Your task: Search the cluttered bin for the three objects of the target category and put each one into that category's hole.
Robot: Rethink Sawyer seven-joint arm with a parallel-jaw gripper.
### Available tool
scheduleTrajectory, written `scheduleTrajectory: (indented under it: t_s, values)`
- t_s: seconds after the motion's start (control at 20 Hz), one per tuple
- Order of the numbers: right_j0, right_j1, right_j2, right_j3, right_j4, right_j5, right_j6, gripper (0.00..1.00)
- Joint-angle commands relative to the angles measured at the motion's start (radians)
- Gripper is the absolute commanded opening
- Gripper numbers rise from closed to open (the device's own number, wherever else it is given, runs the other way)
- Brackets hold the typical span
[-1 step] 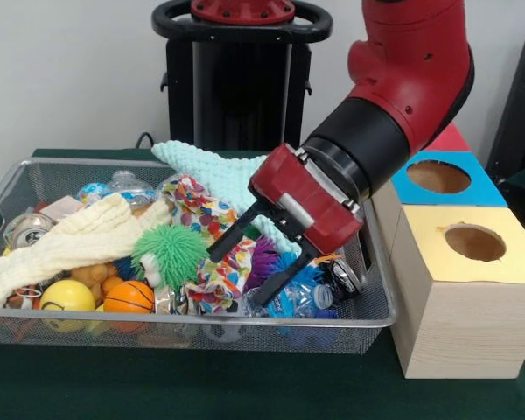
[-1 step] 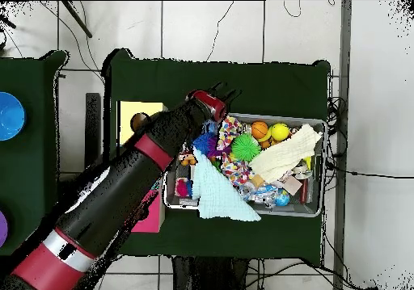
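A wire mesh bin [image 1: 367, 317] holds mixed clutter: a yellow ball [image 1: 66, 297], an orange basketball [image 1: 129, 297], a green spiky ball [image 1: 169, 254], a purple spiky ball [image 1: 264, 258] and a blue spiky toy [image 1: 294, 293]. My gripper [image 1: 236, 278] hangs open just outside the bin's front edge, over the green table, with nothing between its black fingers. In the overhead view the gripper [image 2: 225, 93] shows at the bin's [image 2: 317, 210] edge, close to the basketball [image 2: 259, 129] and green spiky ball [image 2: 246, 148].
A cream cloth [image 1: 70, 241] and a mint cloth [image 1: 219, 175] lie over other items. Beside the bin stand wooden boxes with holes: yellow-topped [image 1: 477, 245], blue-topped [image 1: 437, 178], and a pink one [image 1: 451, 138] behind. A blue bowl [image 2: 8, 115] sits on a separate table.
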Motion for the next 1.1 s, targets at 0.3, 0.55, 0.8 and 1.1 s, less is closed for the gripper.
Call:
scheduleTrajectory:
  t_s: [0.3,0.55,0.8,1.1]
  values:
    - [-0.040,-0.056,0.005,-0.025,0.001,0.000,0.080,1.00]
    - [-0.101,-0.225,0.203,0.005,-0.049,0.032,-0.049,1.00]
    - [-0.178,-0.364,0.390,0.045,-0.094,0.067,-0.143,1.00]
    - [-0.294,-0.470,0.615,0.104,-0.137,0.091,-0.190,1.00]
